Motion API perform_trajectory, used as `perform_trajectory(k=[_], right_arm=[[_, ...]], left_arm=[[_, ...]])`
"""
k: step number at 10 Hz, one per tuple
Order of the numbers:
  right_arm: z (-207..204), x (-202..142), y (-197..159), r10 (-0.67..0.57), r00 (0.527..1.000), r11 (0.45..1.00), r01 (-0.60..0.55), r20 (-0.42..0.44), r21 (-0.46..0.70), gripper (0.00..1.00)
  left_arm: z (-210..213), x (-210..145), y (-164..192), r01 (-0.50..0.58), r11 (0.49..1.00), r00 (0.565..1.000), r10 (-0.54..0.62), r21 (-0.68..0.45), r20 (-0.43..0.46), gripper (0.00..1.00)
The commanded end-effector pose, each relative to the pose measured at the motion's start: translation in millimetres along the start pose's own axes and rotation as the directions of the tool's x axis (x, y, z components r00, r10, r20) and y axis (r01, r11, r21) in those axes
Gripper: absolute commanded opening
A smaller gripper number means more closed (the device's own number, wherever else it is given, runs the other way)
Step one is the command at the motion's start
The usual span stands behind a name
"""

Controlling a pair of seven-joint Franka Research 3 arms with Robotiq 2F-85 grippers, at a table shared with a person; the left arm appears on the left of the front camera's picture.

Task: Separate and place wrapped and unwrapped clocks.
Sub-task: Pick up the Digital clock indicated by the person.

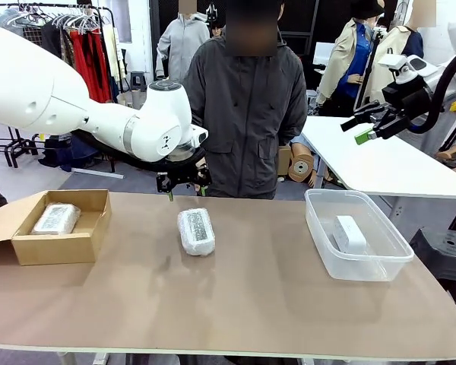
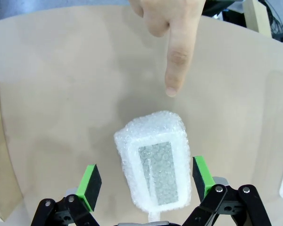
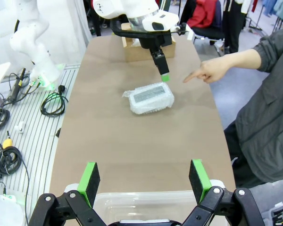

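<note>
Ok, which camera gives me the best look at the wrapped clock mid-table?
Left wrist view: the wrapped clock lies close up, its grey face plain. Front view shows it smaller, whole, mid-table; right wrist view shows it farther off, also whole.

A robotics lab set up in a garment workroom: a clothes rail hung with garments at the front view's upper left, a white robot arm over a brown table, and loose cables at the right wrist view's left.

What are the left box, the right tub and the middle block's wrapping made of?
The box looks like matt brown cardboard, with a folded flap. The tub is clear glossy plastic: the unwrapped clock inside shows through. The cover of the wrapped clock is likely bubble wrap, clear and bumpy.
</note>
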State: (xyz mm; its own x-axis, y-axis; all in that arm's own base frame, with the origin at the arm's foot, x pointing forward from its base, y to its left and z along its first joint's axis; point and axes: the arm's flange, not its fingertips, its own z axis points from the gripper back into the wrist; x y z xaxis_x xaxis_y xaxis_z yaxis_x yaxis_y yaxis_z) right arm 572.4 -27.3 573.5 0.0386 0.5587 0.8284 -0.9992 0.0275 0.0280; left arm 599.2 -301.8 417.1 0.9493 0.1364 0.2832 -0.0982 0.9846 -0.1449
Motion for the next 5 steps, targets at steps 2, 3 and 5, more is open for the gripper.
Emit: perform_trajectory(k=[2, 3, 5], right_arm=[[2, 1, 0, 0.004, 1.000, 1.000, -0.004, 0.002, 0.005, 1.00], [2, 1, 0, 0.004, 1.000, 1.000, -0.004, 0.002, 0.005, 1.00], [2, 1, 0, 0.004, 1.000, 1.000, -0.004, 0.002, 0.005, 1.00]], left_arm=[[-6, -5, -8, -0.170, 0.985, 0.984, 0.169, -0.017, -0.055, 1.00], [-10, -9, -10, -0.203, 0.979, 0.977, 0.203, -0.002, -0.069, 1.00], [-25, -17, -15, -0.200, 0.979, 0.977, 0.202, 0.029, -0.067, 1.00]])
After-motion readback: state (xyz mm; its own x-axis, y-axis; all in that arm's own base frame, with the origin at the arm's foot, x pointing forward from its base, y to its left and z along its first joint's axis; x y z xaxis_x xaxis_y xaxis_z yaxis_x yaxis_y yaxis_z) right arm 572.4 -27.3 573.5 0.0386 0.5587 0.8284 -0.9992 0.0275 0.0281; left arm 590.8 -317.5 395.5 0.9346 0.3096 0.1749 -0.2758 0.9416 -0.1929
